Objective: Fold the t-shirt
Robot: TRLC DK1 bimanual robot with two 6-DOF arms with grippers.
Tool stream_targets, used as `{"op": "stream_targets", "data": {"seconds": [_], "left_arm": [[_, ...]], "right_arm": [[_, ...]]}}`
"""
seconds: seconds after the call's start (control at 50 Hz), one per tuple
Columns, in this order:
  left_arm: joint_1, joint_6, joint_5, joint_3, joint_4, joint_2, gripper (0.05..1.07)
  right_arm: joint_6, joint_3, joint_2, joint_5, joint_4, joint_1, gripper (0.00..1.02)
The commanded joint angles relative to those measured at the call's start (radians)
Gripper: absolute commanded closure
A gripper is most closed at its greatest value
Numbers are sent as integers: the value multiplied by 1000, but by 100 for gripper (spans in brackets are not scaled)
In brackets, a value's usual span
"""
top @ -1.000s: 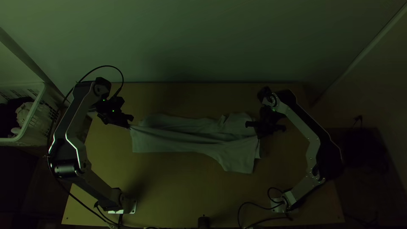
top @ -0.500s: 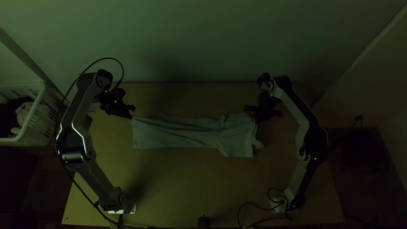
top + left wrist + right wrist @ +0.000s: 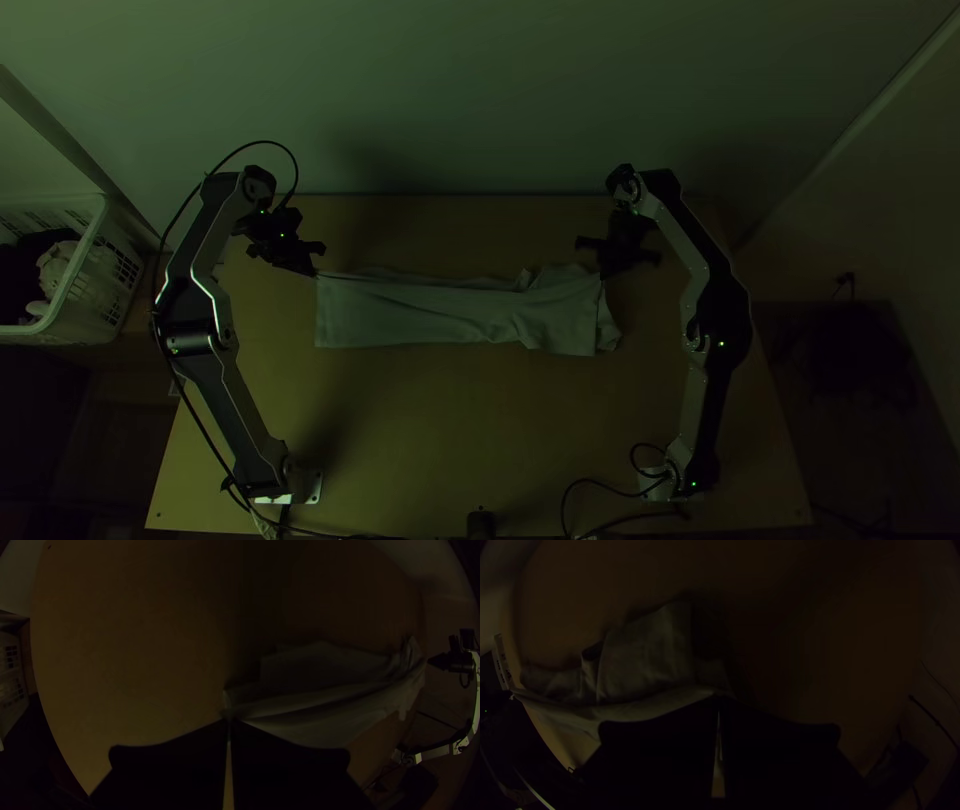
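Looking down from the top view, we see the t-shirt (image 3: 420, 312) in a long strip across the middle of the table (image 3: 400, 430), from about 9 o'clock to 3 o'clock. Our left claw (image 3: 229, 721) is at 10 o'clock, closed with a corner of cloth pinched in it. Our right claw (image 3: 719, 698) is at 2 o'clock, closed on the cloth near the sleeve end. We think we hold both ends so the long edge stays straight and the middle can't sag. A bit of cloth peeks out toward 12 o'clock, so one fold may be partly made. Next we should lay the held edge down neatly, or the wrinkles might get stuck inside.
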Motion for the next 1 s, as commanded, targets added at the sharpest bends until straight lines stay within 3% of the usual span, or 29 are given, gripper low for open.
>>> {"op": "stream_targets", "data": {"seconds": [0.0,0.24,0.3,0.4,0.44,0.58,0.74,0.9,0.98], "left_arm": [[16,-20,13,22,22,25,104],[21,-45,31,22,67,46,101],[22,-51,33,21,71,49,80],[22,-52,39,11,75,49,24],[22,-52,39,7,76,49,13],[32,-58,60,4,93,43,11],[55,-61,105,2,99,23,10],[96,-61,188,-13,99,-8,10],[119,-52,224,-33,99,-20,10]], "right_arm": [[3,39,50,12,-19,-14,99],[7,76,106,11,-22,-21,99],[1,85,113,11,-22,-21,99],[-25,101,117,8,-27,-23,98],[-82,107,116,-3,-30,-29,88],[-145,107,88,-26,-33,-27,71],[-152,131,57,-20,-33,-18,54],[-171,134,10,-20,-33,-18,14],[-184,133,-19,-18,-33,-20,12]]}}
